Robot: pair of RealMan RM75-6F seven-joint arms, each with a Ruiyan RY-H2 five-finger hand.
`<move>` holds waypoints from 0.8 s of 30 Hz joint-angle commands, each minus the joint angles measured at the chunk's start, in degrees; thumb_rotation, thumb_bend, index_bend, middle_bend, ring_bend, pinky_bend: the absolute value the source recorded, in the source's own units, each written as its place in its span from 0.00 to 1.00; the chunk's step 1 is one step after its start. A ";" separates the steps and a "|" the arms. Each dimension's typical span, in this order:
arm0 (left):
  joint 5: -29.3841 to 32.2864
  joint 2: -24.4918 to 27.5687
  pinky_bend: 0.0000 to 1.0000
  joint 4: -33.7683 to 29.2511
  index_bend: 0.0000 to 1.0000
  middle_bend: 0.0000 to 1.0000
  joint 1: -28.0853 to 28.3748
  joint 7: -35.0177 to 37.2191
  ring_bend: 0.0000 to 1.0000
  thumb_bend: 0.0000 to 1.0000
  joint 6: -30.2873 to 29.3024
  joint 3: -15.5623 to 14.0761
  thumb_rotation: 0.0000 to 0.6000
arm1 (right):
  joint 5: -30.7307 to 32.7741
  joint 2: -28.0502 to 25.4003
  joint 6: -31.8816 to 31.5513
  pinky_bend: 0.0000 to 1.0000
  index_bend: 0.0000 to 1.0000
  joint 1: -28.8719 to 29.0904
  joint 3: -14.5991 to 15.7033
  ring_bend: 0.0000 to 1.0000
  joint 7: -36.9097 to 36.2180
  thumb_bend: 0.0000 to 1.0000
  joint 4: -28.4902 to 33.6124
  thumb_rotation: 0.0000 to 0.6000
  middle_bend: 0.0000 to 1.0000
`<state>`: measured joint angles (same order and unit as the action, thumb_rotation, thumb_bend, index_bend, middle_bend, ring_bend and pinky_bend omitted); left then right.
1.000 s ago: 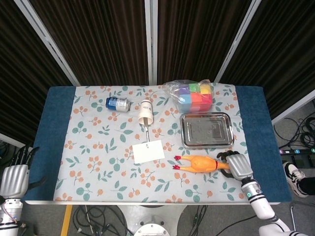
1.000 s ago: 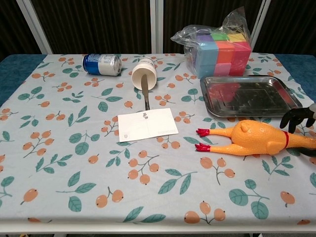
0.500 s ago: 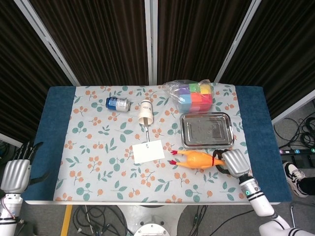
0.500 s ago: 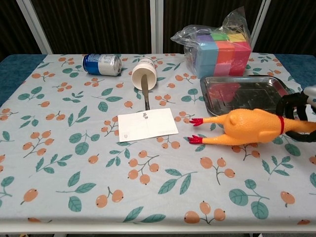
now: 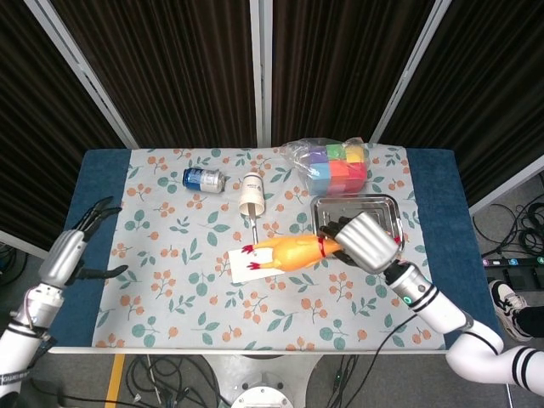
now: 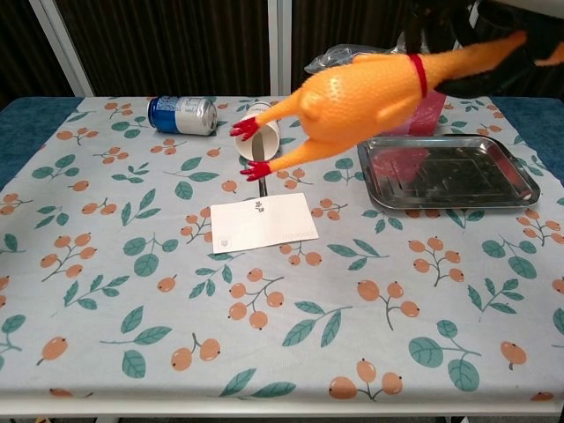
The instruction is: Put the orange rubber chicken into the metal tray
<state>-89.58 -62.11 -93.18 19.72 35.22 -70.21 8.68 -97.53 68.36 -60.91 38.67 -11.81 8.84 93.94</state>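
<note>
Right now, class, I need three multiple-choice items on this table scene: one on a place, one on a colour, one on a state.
1. Where is the rubber chicken?
A. In the air, held up
B. Inside the tray
C. Under the white card

2. What colour are the chicken's feet?
A. Blue
B. Red
C. Green

3. What is in the metal tray?
A. The can
B. Foam blocks
C. Nothing

Answers: 1 A, the right hand grips its neck above the table. 2 B, both feet show red. 3 C, its floor is bare.
</note>
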 commanded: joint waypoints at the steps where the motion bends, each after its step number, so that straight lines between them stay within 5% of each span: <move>1: -1.10 2.15 0.20 0.09 0.19 0.13 10.05 14.04 0.11 0.15 11.54 2.08 1.00 | -0.44 -0.94 2.27 0.92 0.87 2.89 -2.21 0.64 4.42 0.41 3.20 1.00 0.70; 6: -1.92 3.29 0.20 -1.50 0.19 0.13 16.28 32.33 0.11 0.16 18.98 1.81 1.00 | 1.25 -0.68 5.80 0.92 0.87 6.97 -4.26 0.64 7.56 0.40 4.68 1.00 0.70; 12: -6.64 3.81 0.20 -0.87 0.19 0.13 21.24 49.67 0.11 0.16 20.13 0.23 1.00 | 3.60 -0.36 9.84 0.92 0.87 11.96 -6.77 0.64 11.15 0.40 5.38 1.00 0.70; 24: -8.81 1.83 0.20 0.22 0.19 0.14 26.91 56.60 0.11 0.12 22.30 -5.01 1.00 | 7.92 2.24 14.69 0.92 0.87 19.32 -8.41 0.64 17.35 0.40 4.33 1.00 0.70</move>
<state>-98.44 -60.07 -93.01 46.42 91.92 -48.04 3.89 -90.03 70.09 -46.62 57.49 -20.19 25.46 98.62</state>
